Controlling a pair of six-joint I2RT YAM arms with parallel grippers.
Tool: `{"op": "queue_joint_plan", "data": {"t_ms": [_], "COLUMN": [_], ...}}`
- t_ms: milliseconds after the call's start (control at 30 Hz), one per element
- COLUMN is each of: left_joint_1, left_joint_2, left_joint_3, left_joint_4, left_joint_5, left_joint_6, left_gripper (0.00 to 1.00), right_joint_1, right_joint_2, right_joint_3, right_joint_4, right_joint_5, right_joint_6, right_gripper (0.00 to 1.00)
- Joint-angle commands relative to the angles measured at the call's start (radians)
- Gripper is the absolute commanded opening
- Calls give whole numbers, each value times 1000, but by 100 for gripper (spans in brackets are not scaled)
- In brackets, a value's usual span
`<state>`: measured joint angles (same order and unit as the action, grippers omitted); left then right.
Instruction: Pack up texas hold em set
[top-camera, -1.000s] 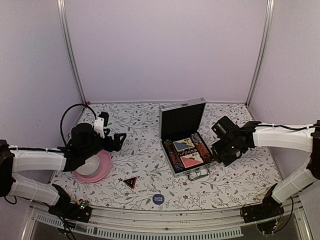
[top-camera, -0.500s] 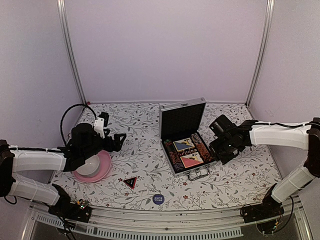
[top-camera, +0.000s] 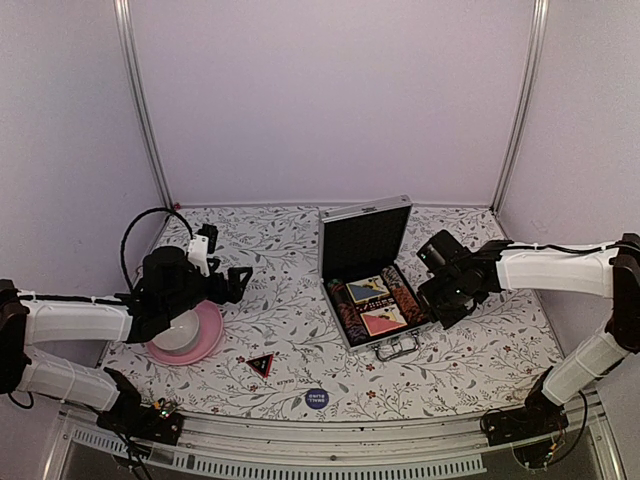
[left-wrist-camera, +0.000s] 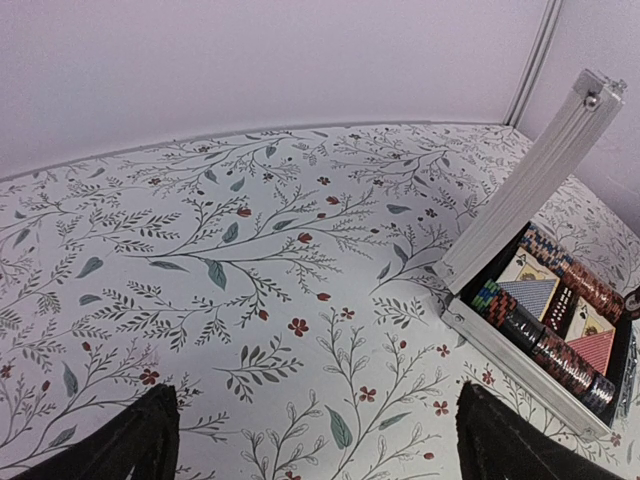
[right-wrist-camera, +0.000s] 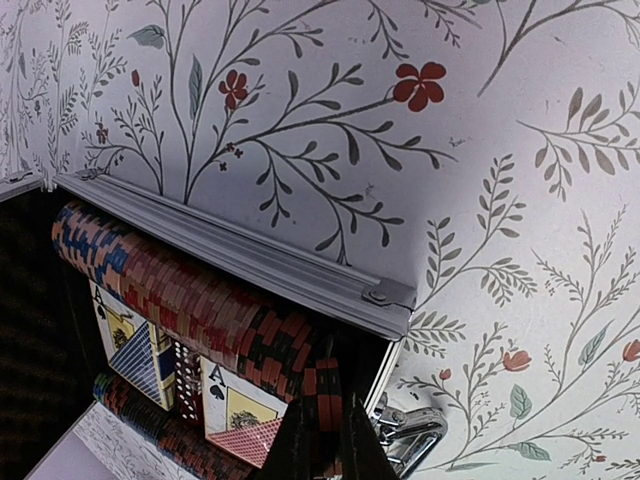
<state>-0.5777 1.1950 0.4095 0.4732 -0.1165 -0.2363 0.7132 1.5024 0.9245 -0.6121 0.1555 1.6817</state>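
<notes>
the blue disc and red-black triangle lie loose near the table's front edge, left of the open silver case. the left gripper hangs by the pink plate, fingers spread wide. the right gripper, fingers pressed almost together, sits over the chips at the case's right rim; card decks lie inside, lid upright behind.

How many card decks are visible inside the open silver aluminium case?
2. The blue-patterned card deck lies nearer the black-lined lid, the red-patterned card deck nearer the metal handle, both between rows of striped poker chips. Others may be hidden underneath.
</notes>
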Motion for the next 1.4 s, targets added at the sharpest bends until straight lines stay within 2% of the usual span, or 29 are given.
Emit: {"op": "queue_joint_plan", "data": {"t_ms": [0, 100, 367, 400, 433, 867, 1133, 1367], "left_joint_1": [-2, -2, -2, -2, -2, -3, -2, -4], "left_joint_2": [-15, -15, -18, -18, -18, -26, -89, -38], "left_joint_3": [0, 0, -1, 0, 0, -4, -70, -44], "left_joint_4": [-7, -8, -8, -8, -8, -10, 54, 47], "left_joint_5": [1, 1, 1, 1, 1, -13, -54, -69], "left_joint_6": [11, 11, 11, 11, 10, 11, 14, 32], "left_gripper": [97, 97, 97, 97, 97, 97, 97, 96], "right_joint_1": [-3, -2, -6, -5, -5, -7, -21, -39], "right_joint_2": [31, 35, 32, 30, 30, 17, -113, -284], "right_joint_3": [17, 17, 17, 17, 18, 17, -67, -105], "right_joint_4": [19, 25, 35, 35, 36, 37, 39, 40], "right_joint_5": [3, -1, -5, -5, -6, -4, 48, 152], "right_joint_6": [-17, -17, -27, -28, -28, -30, -36, -196], "right_gripper": [3, 4, 18, 24, 26, 27, 27, 39]}}
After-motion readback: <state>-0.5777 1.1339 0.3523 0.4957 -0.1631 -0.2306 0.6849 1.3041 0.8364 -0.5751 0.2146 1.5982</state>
